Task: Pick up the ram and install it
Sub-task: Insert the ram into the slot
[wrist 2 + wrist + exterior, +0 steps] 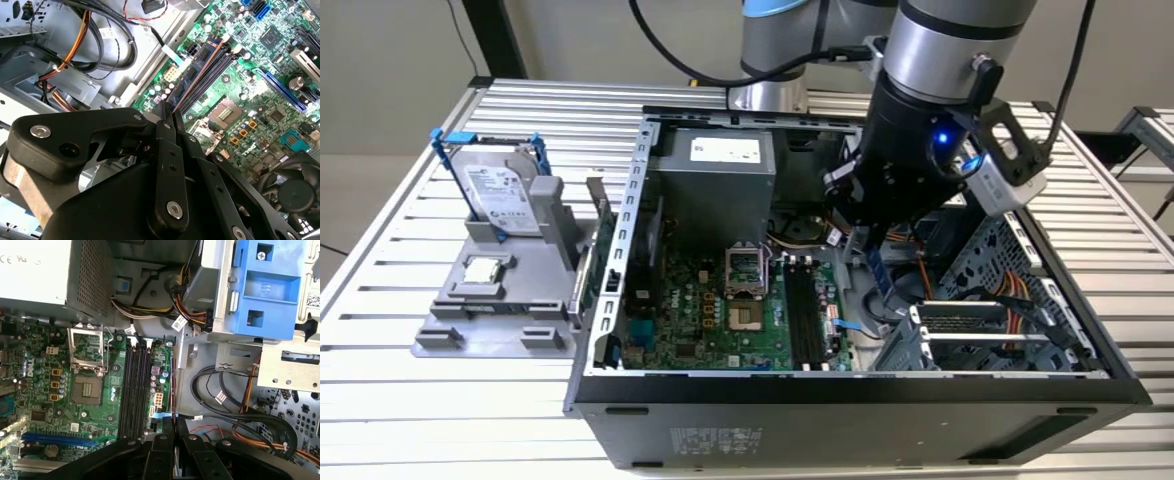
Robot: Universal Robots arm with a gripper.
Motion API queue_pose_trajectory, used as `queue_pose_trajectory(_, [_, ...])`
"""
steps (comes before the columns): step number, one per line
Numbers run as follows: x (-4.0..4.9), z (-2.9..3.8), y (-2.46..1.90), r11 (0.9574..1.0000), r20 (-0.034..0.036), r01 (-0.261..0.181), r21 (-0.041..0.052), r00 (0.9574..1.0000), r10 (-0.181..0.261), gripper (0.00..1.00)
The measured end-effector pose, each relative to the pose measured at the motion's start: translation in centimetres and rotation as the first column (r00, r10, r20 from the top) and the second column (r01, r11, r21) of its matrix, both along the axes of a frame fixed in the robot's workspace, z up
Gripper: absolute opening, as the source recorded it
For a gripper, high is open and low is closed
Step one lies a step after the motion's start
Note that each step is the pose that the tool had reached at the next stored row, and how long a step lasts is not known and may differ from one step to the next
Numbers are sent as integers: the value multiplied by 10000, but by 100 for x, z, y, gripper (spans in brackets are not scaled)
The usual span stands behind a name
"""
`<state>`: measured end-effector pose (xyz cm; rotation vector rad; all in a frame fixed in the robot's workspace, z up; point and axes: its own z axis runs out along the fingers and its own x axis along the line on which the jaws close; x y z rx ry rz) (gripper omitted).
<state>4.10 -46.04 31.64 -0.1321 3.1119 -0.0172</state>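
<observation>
The gripper [169,116] is clamped tight on the ram [200,67], edge-on, so the stick is mostly just a thin line in the first wrist view. It hangs inside the open computer case [638,190], above the motherboard [112,390], just beside the black slots [135,387]. Cables [225,405] crowd the far side.

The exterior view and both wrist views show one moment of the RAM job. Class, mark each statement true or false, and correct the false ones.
1. The gripper holds the ram. True.
2. The ram is seated in a memory slot. False: it hangs above the motherboard, beside the memory slots.
3. The hard drive stands outside the computer case. True.
4. The processor socket holds a chip. False: it is empty.
</observation>
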Motion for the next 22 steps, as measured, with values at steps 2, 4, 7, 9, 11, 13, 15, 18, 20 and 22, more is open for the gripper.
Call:
queue_pose_trajectory(2, [0,-11,1,10000,0,0,-3,10000,0,0])
queue_pose_trajectory(4, [0,-24,1,10000,0,0,-8,10000,0,0])
queue_pose_trajectory(7, [0,-44,2,10000,0,0,-10,10000,0,0])
queue_pose_trajectory(9, [0,-60,2,10000,0,0,-10,10000,0,0])
queue_pose_trajectory(11, [0,-76,4,10000,0,7,-12,10000,-7,0])
queue_pose_trajectory(13, [0,-89,6,10000,0,14,-10,10000,-14,0])
queue_pose_trajectory(15, [0,-95,6,10000,-1,21,-13,10000,-21,0])
queue_pose_trajectory(18, [0,-104,7,10000,-1,61,-12,10000,-61,0])
queue_pose_trajectory(20, [-2,-109,7,10000,-1,65,-12,10000,-65,0])
queue_pose_trajectory(22, [-9,-113,11,10000,0,67,-10,10000,-67,0])
